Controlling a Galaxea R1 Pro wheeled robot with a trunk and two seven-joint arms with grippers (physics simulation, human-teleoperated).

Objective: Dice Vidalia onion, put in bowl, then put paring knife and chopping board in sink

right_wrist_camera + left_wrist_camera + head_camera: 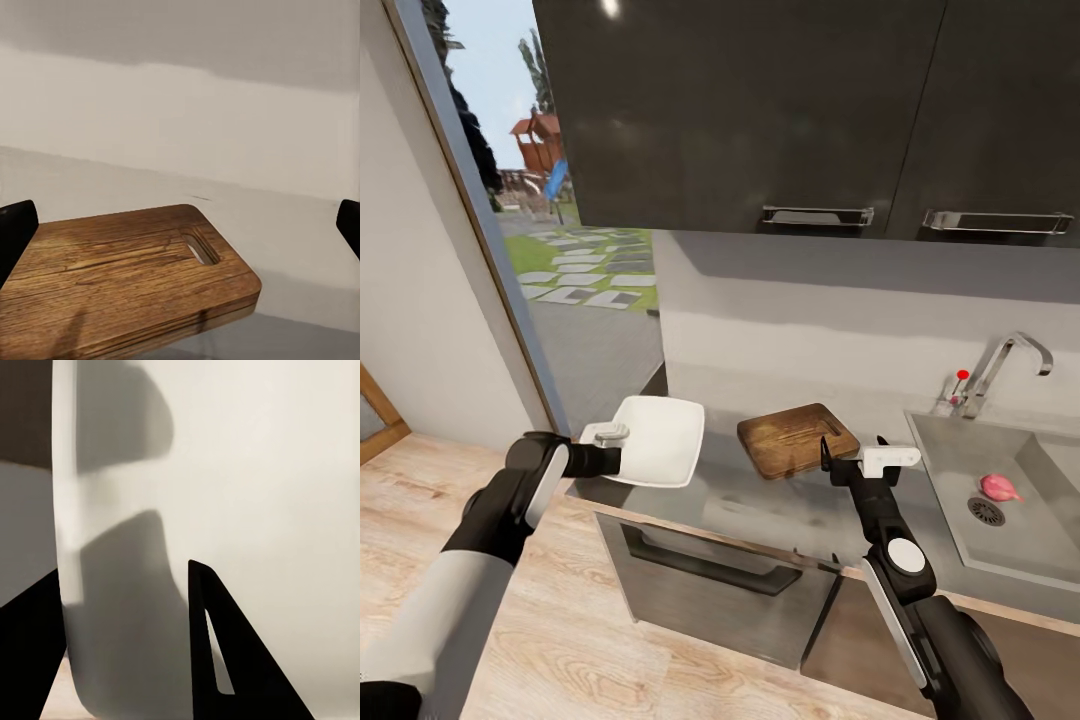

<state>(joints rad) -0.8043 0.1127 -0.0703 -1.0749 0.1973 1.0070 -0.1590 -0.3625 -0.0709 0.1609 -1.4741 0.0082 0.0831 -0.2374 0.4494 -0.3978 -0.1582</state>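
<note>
My left gripper (616,437) pinches the bowl's (660,440) rim to hold it above the countertop (760,500), my right gripper (828,455) spread empty by the chopping board (797,438), while the Vidalia onion (1000,487) waits in the sink (950,440).

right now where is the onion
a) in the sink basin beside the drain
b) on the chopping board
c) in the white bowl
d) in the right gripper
a: the pinkish Vidalia onion lies on the floor of the sink, right beside the round drain, while the chopping board is bare.
</note>
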